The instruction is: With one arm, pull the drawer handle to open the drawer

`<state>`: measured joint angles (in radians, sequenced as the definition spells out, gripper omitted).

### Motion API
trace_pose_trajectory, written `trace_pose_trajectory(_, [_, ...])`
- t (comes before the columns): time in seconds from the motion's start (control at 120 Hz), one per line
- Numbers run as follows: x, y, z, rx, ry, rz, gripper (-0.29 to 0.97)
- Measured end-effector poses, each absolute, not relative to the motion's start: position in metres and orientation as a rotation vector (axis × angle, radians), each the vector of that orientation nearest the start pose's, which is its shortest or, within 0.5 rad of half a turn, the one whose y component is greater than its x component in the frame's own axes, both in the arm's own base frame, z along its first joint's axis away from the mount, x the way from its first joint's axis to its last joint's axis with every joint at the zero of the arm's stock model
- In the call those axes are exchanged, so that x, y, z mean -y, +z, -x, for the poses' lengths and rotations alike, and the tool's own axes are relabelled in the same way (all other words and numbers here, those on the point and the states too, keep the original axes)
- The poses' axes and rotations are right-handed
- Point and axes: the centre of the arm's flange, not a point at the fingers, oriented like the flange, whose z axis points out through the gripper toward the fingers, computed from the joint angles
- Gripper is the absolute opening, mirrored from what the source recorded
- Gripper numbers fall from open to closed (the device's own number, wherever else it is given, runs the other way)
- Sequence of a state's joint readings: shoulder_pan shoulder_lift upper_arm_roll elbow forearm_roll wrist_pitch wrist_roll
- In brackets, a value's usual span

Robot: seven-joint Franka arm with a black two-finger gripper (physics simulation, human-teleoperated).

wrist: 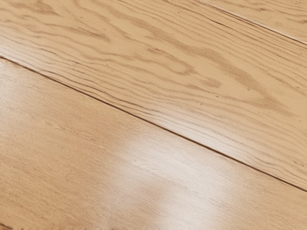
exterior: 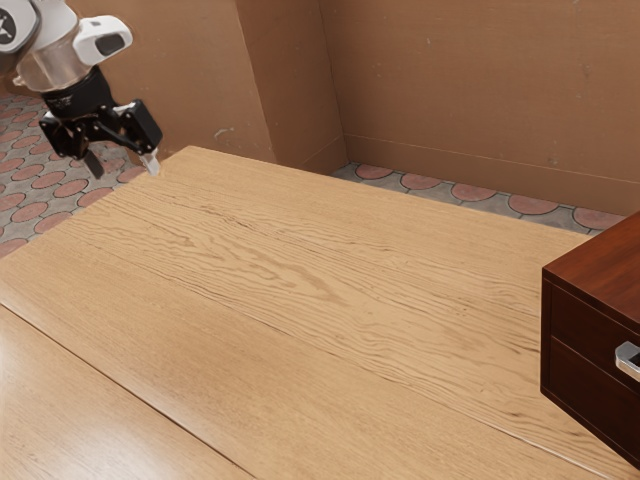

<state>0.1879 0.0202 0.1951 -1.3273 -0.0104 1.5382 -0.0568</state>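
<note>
— What is seen at the exterior view's left?

— The arm [exterior: 60, 45] is seen coming in at the upper left corner. The pincer [exterior: 122, 165] is held above the far left corner of the worktop [exterior: 300, 300], pointing downward. Its two fingers are spread apart, and nothing is held between them.

— Is anything touched by it?

— No. It is held clear of the worktop, with the patterned floor [exterior: 35, 185] seen behind it.

— And across the middle?

— Pale wood with a strong grain is seen, made of broad boards with a seam running between them. The same boards [wrist: 153, 120] and a seam are shown in the wrist view, under the hand. Brown walls [exterior: 480, 80] are seen behind the worktop.

— Where is the drawer found?

— At the exterior view's right edge. A dark red-brown cabinet [exterior: 600, 270] is set on the near right part of the worktop, and it is partly cut off by the edge of the view. The drawer [exterior: 585, 335] is seen in its front face, lying level with that face as far as can be told. A silver handle [exterior: 628, 358] is fixed to the front, at the very edge.

— How far is the handle from the pincer?

— They are well apart, with the whole worktop lying between them.
</note>
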Motion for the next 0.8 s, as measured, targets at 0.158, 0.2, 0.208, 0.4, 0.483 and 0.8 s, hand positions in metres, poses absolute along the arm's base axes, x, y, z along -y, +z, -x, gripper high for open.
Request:
trace_pose_trajectory(0.158, [-0.241, 0.725, -0.496, 0.796, -0.292, 2.993, 0.66])
trace_pose_trajectory(0.2, [-0.245, 0.725, -0.494, 0.809, -0.292, 2.989, 0.66])
trace_pose_trajectory(0.208, [-0.246, 0.725, -0.494, 0.811, -0.292, 2.988, 0.66])
trace_pose_trajectory(0.4, [-0.216, 0.786, -0.475, 0.769, -0.44, 2.979, 0.66])
trace_pose_trajectory(0.483, [-0.171, 0.825, -0.458, 0.694, -0.537, 2.977, 0.66])
trace_pose_trajectory(0.8, [0.137, 0.794, -0.486, 0.415, -0.314, 3.248, 0.65])
